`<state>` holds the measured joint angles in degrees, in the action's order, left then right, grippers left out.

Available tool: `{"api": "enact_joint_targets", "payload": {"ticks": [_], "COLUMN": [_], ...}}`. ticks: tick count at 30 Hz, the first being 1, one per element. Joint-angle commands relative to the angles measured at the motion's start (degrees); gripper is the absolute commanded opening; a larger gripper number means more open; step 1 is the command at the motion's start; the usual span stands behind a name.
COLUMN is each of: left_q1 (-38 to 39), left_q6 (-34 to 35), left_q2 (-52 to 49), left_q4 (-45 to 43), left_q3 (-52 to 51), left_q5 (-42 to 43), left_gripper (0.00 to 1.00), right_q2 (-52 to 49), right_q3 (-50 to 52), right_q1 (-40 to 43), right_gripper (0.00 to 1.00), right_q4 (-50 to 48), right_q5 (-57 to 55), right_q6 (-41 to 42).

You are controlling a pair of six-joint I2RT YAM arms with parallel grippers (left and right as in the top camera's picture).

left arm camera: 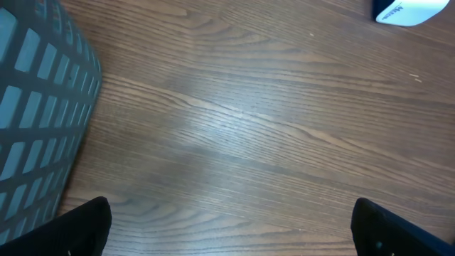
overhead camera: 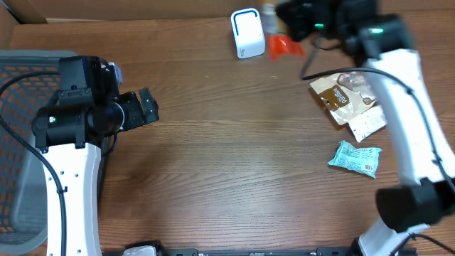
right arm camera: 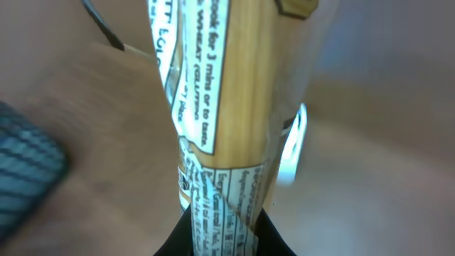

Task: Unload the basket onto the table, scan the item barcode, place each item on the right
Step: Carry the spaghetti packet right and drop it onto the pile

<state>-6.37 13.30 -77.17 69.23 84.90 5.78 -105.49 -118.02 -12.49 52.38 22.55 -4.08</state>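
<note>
In the right wrist view, nearest the lens, the right gripper [right arm camera: 219, 238] has its two black fingers drawn narrow on the lower end of a printed packet [right arm camera: 220, 107]. The packet is tan and white and stands up out of the grip, creased lengthwise, with lines of cooking instructions down its face. This is the only view where the print can be read. Behind the packet everything is blurred: brown table [right arm camera: 384, 178], a small white shape just to the right of the wrapper, and a dark ribbed patch at the left edge that I cannot identify.

The left wrist view shows the left gripper [left arm camera: 238, 231] only as two black fingertips in the bottom corners, spread wide with bare wood between them and nothing held. Further out, the grey mesh basket [left arm camera: 35, 128] fills the left side. At the far top right is a corner of the white scanner [left arm camera: 409, 11].

The overhead camera gives the layout that neither wrist camera shows. The left arm sits beside the basket at the left of the table, well apart from everything else. Toward the right, a teal packet [overhead camera: 355, 158] lies closest to the near edge. Beyond it is a white packet [overhead camera: 368, 122], touching a brown packet [overhead camera: 340, 92]. At the far edge the right arm reaches in. At its tip a sliver of orange and pale wrapper shows just beside the upright scanner. From above the grip itself is hidden under the arm.
</note>
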Motion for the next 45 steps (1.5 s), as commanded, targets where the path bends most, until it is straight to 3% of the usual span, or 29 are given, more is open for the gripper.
{"api": "enact_joint_targets", "payload": {"ticks": [1, 4, 6, 9, 17, 24, 26, 27, 29, 38, 45], "left_q1": [0.0, 0.0, 0.0, 0.0, 0.0, 0.0, 0.0, 0.0, 0.0, 0.0, 0.0], "left_q6": [-0.9, -0.9, -0.9, -0.9, -0.9, -0.9, -0.9, -0.9, -0.9, -0.9, -0.9], "left_q2": [-0.4, -0.4, -0.4, -0.4, -0.5, -0.5, -0.5, -0.5, -0.4, -0.5, -0.4], "left_q4": [-0.1, -0.1, -0.1, -0.1, -0.1, -0.1, -0.1, -0.1, -0.1, -0.1, -0.1], "left_q3": [1.1, 1.1, 1.1, 1.1, 1.1, 1.1, 1.1, 1.1, 1.1, 1.1, 1.1], "left_q5": [0.0, 0.0, 0.0, 0.0, 0.0, 0.0, 0.0, 0.0, 0.0, 0.0, 0.0], "left_gripper": [1.00, 1.00, 1.00, 1.00, 1.00, 1.00, 1.00, 1.00, 1.00, 0.99, 1.00], "right_q2": [4.8, 5.2, 4.5, 4.1, 4.1, 4.1, 4.1, 4.1, 4.1, 10.0, 25.2], "right_q3": [-2.0, -2.0, -1.7, 2.5, 20.8, 35.8, 37.9, 38.8, 39.3, 35.1, 28.2], "right_q1": [4.3, 9.2, 12.6, 17.2, 25.3, 27.5, 27.5, 27.5, 27.5, 27.2, 24.5], "right_gripper": [0.04, 0.04, 0.04, 0.04, 0.04, 0.04, 0.15, 0.28, 0.38, 0.40, 0.55], "right_q4": [6.1, 16.0, 23.1, 26.0, 13.0, -0.9, -3.1, -4.0, -4.3, 3.4, 16.5], "right_q5": [6.7, 5.1, -1.2, -7.7, -9.2, -9.8, -9.9, -10.0, -10.1, -7.7, -0.4], "right_q6": [12.1, 16.1, 24.3, 28.6, 29.4, 29.4, 29.4, 29.4, 29.4, 26.4, 17.5]}}
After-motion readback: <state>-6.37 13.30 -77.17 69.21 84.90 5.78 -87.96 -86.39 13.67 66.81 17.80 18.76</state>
